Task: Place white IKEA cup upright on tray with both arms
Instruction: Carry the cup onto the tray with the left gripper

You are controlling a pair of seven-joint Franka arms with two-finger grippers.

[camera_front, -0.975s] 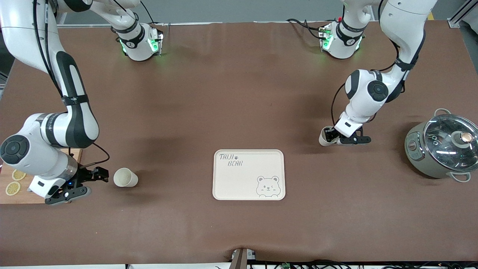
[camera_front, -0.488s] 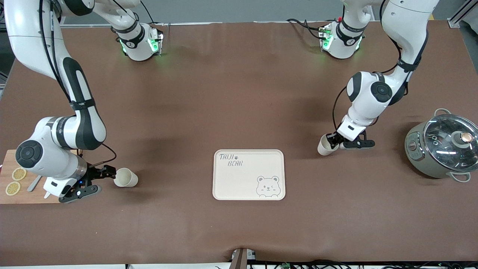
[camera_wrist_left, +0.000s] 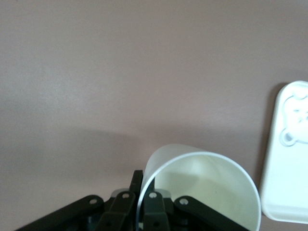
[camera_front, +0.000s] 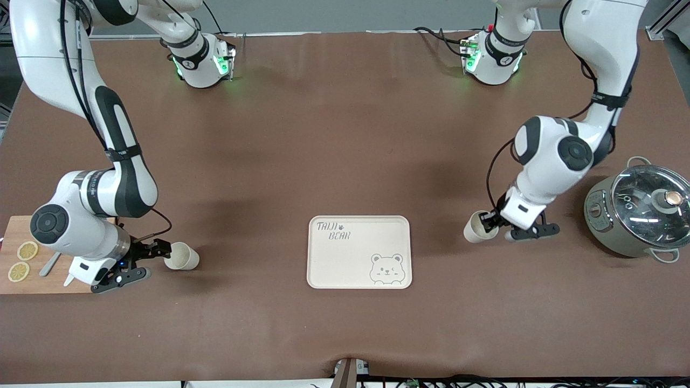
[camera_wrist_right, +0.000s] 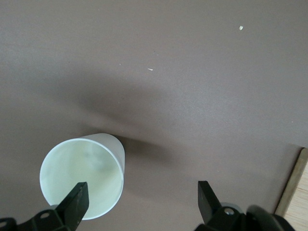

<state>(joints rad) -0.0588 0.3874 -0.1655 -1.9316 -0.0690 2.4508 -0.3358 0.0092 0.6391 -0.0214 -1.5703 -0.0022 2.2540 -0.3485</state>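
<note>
Two white cups show. My left gripper [camera_front: 489, 223] is shut on the rim of one cup [camera_front: 475, 230], held tilted over the table beside the tray [camera_front: 359, 252], toward the left arm's end. In the left wrist view its fingers [camera_wrist_left: 153, 204] pinch the cup's wall [camera_wrist_left: 207, 187], and the tray's edge [camera_wrist_left: 288, 173] shows. The other cup [camera_front: 182, 256] stands upright toward the right arm's end. My right gripper [camera_front: 160, 251] is open at its mouth. In the right wrist view one finger [camera_wrist_right: 77, 202] overlaps the cup's mouth [camera_wrist_right: 82, 175] and the other [camera_wrist_right: 207, 197] is wide of it.
A wooden cutting board [camera_front: 32, 283] with lemon slices [camera_front: 22, 261] lies at the right arm's end; its edge shows in the right wrist view [camera_wrist_right: 293, 192]. A grey pot with a glass lid [camera_front: 639, 210] stands at the left arm's end.
My left gripper has carried its cup toward the front camera, level with the tray's top edge. My right gripper has closed in on the mouth of the standing cup.
</note>
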